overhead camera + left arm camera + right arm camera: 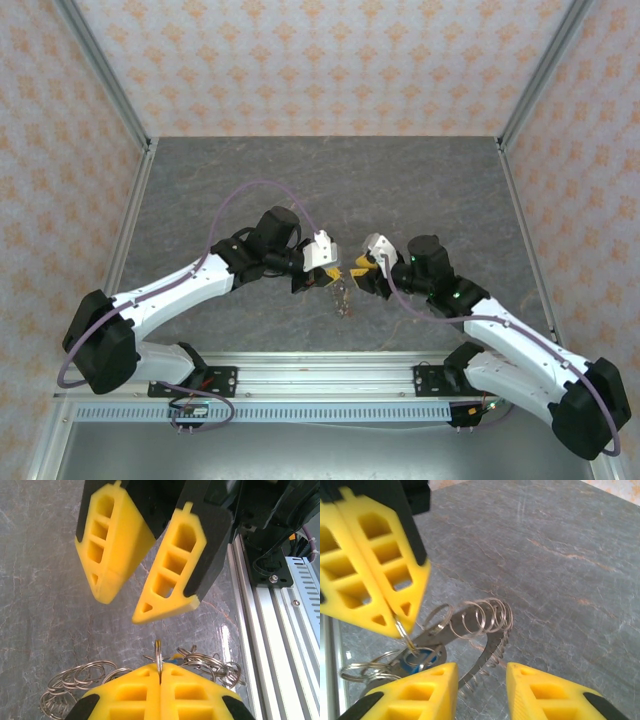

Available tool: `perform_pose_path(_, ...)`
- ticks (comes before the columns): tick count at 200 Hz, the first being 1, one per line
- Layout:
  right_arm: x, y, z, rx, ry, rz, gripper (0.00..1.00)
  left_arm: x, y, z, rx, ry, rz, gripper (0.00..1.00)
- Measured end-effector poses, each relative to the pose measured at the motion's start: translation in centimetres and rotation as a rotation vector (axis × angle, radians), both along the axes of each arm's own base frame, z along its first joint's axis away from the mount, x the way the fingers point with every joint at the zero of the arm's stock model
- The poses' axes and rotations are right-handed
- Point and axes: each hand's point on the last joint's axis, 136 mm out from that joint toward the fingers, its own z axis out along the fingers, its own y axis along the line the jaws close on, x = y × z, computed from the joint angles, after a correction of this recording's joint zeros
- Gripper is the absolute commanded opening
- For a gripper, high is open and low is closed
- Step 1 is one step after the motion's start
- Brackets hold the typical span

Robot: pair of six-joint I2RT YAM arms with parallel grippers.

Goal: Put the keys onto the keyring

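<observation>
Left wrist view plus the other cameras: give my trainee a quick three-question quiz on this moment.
1. True or false: the left pincer is shut on a small split ring.
2. In the right wrist view, what colour is the key head just below that ring? A red, B blue, C yellow.
3. Fill in: the jaws of the right pincer stand ____ (open or shut).

Key: 1 true; 2 B; 3 open.
</observation>
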Motion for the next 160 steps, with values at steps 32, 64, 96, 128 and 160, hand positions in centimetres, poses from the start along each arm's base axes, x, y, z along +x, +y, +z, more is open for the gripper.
perform_pose_path(32,-0.8,0.8,-0.2,0.017,0.034,0.064,0.25,0.0,0.0,0.0,0.0,0.0,0.0,0.0)
perform_pose_path(64,-1.2,1.3,-1.3,0.011,0.09,0.095,0.25,0.0,0.0,0.0,0.0,0.0,0.0,0.0)
perform_pose_path(96,-1.0,1.8,-1.0,0.039,0.102,0.096,0.25,0.0,0.0,0.0,-0.001,0.0,0.001,0.0)
perform_pose_path(128,-0.5,1.7,-1.3,0.033,0.1,0.066,0.28,0.4,0.2,0.0,0.012,-0.014,0.022,0.0)
perform_pose_path(160,0.3,0.3,-0.9,0.009,0.041,-0.021,0.3,0.9,1.2,-1.2,0.085,-0.022,0.074,0.0)
